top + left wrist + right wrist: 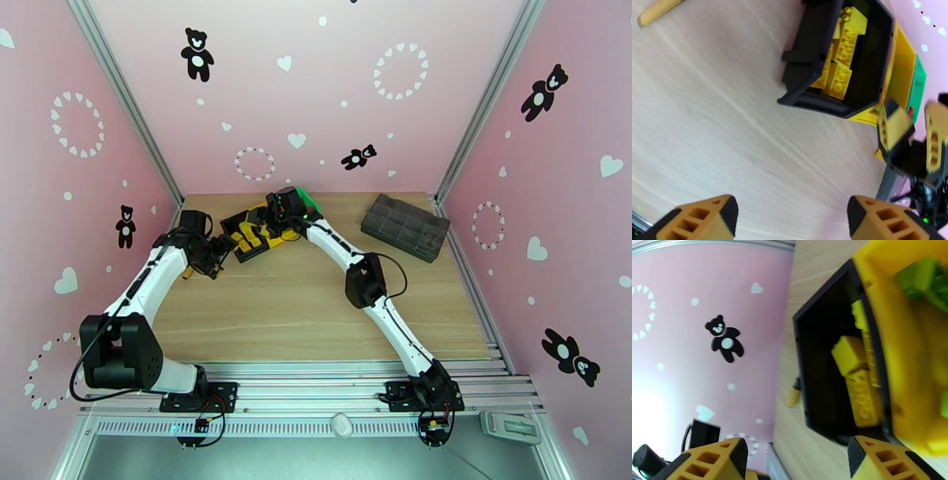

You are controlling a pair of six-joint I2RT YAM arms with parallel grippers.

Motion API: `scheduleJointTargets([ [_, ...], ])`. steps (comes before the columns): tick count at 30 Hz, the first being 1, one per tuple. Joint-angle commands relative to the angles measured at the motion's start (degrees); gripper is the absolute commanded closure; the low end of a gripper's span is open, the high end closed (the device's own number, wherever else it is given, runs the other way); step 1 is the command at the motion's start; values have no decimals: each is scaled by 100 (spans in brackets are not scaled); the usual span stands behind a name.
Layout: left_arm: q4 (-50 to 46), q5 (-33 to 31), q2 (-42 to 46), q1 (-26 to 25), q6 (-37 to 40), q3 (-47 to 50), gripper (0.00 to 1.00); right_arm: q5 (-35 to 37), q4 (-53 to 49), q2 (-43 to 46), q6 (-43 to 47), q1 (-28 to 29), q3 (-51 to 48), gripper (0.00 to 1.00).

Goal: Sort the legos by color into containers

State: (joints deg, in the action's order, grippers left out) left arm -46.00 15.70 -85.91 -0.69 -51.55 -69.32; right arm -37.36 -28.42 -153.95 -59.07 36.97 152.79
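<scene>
- Over the containers (276,238), far left-centre of the table (316,316): the right gripper (278,211) hovers with its jaws well apart and nothing between them.
- The left gripper (790,221) is low over bare wood just beside the black bin (804,55). Its jaws are wide and empty.
- Legos: yellow legos (841,59) are piled in the black bin, and green legos (924,275) lie in the yellow bin (904,370).
- The green bin (919,79) sits at the far end of the row. There is a red speck at its near edge, too small to call.
- Every brick I can make out lies inside a bin, except a yellow one on the table, partly hidden by the right gripper.
- A wooden peg (187,275) lies on the table near the left gripper; it is not a brick.
- The dark grey tray (405,226) is well apart to the right, with neither arm near it.
- Judgement: this reads as the drop-off end of a sorting cycle, with the task near completion.
- Next move calls for the right gripper to lift straight up, clear of the bin rims, and then for the arms to part. The two grippers are near each other, so contact is the risk.
- Scan the table for stragglers before calling it finished.
</scene>
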Motion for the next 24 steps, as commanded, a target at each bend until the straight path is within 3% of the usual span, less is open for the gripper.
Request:
scheduleJointTargets([
  [1,-46,135,-348,-266,218,-366,21,427,-1152,1211,1188,-340,-528,24],
  [6,70,110,-922,-861,230,-801,20,1163,-2166,1962,2198,-811,-1398,20],
  [11,161,104,-1612,-1418,217,-1391,21,2121,-3340,2183,2854,-1267,-1717,20],
  [15,160,159,-2141,-1739,196,-1884,21,2605,-3688,2273,3155,-1496,-2036,20],
  [24,59,278,-3001,-2049,86,-2740,23,2839,-3948,1854,3507,-1562,-2112,32],
])
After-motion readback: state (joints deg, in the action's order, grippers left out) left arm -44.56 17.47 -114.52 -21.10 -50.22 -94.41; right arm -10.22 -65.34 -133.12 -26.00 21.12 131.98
